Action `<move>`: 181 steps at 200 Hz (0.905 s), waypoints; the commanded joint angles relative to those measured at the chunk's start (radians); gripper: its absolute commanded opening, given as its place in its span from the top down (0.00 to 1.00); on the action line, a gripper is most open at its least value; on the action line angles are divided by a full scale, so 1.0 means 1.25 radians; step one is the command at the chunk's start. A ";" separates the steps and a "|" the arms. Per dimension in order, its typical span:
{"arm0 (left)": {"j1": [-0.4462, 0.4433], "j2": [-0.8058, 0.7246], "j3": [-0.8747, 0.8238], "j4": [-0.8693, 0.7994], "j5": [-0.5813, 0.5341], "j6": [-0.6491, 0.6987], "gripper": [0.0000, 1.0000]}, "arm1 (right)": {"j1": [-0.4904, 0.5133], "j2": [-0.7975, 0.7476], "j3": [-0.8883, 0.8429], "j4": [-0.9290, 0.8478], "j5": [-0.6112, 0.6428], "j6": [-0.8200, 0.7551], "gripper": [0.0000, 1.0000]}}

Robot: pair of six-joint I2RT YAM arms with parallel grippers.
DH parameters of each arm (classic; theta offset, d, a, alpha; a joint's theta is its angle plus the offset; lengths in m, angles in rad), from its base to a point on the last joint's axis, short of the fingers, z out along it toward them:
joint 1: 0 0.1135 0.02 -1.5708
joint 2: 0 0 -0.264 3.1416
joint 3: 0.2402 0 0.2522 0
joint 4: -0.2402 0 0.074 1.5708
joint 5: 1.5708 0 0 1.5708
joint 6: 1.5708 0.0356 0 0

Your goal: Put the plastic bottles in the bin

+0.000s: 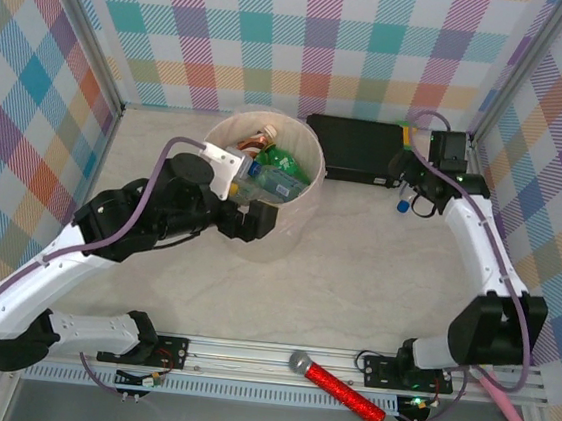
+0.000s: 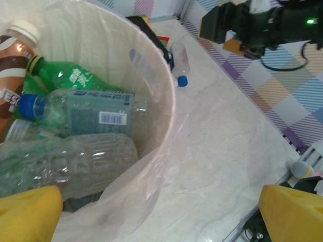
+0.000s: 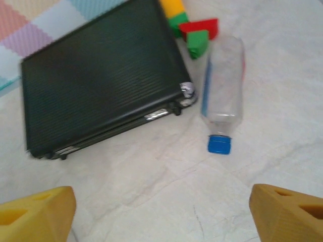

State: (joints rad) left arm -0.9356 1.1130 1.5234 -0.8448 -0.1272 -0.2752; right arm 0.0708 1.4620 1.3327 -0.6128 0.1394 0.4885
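While 1 clear blue-capped plastic bottle (image 3: 223,96) lies beside flat black box (image 3: 101,80) | right gripper (image 3: 161,212) wide above it — positioned to grasp | left gripper (image 2: 161,217) wide over round pale-pink bin (image 2: 169,101) rim.

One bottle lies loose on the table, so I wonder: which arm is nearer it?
Right. Its gripper hovers close over the bottle; the left gripper is at the bin, well away.

The left arm (image 1: 65,258) is angling from its base at 7 o'clock toward 1 o'clock with the elbow bent. The left gripper (image 1: 248,219) is hanging near the centre, its yellow fingers (image 2: 28,214) standing wide apart and gripping nothing. The right arm (image 1: 479,241) is bowing from 5 o'clock up to 1 o'clock. The right gripper (image 1: 410,196) is pointing down, spread and empty.
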 commanded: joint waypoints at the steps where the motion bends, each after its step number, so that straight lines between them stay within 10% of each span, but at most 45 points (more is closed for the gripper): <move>1: -0.007 0.019 0.039 0.027 0.032 0.017 0.00 | -0.031 0.058 -0.006 0.000 -0.040 0.035 0.16; 63: -0.007 0.045 0.060 0.055 0.032 0.018 0.00 | -0.083 0.195 -0.031 0.057 -0.080 0.042 0.36; 181: -0.008 0.019 0.044 0.047 0.006 0.015 0.00 | -0.106 0.381 0.025 0.094 -0.097 0.041 0.40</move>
State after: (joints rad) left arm -0.9356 1.1580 1.5703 -0.8082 -0.1009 -0.2680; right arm -0.0544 1.9163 1.3132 -0.5240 0.0391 0.5388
